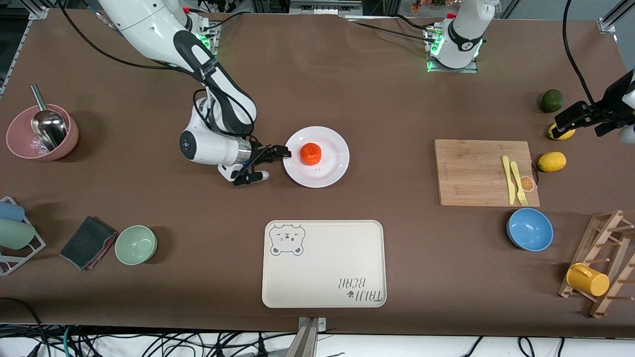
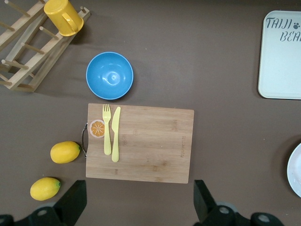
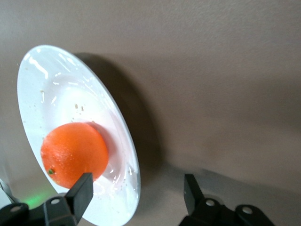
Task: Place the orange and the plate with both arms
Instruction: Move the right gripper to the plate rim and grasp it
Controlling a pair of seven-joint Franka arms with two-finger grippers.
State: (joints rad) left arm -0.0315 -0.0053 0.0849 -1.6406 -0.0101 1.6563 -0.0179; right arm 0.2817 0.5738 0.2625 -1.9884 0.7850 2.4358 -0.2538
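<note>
I am holding my right claw (image 1: 275, 161) low at the rim of the plate (image 1: 331, 168), on the side toward the right arm's end of the bench (image 1: 347, 99). Its fingers (image 3: 80, 195) are standing apart, straddling the plate's edge, one above the rim and one below it, not yet clamped. The orange (image 1: 310, 153) is sitting in the plate's shallow centre, just beside my upper finger. The plate is lying farther from the front camera than the cream tray (image 1: 323, 264) with the bear drawing.

My left claw (image 2: 136, 207) is waiting wide open, up over the bench at the left arm's end, above the lemons (image 2: 65, 152) and the edge of the wooden cutting board (image 2: 150, 146), gripping nothing.
</note>
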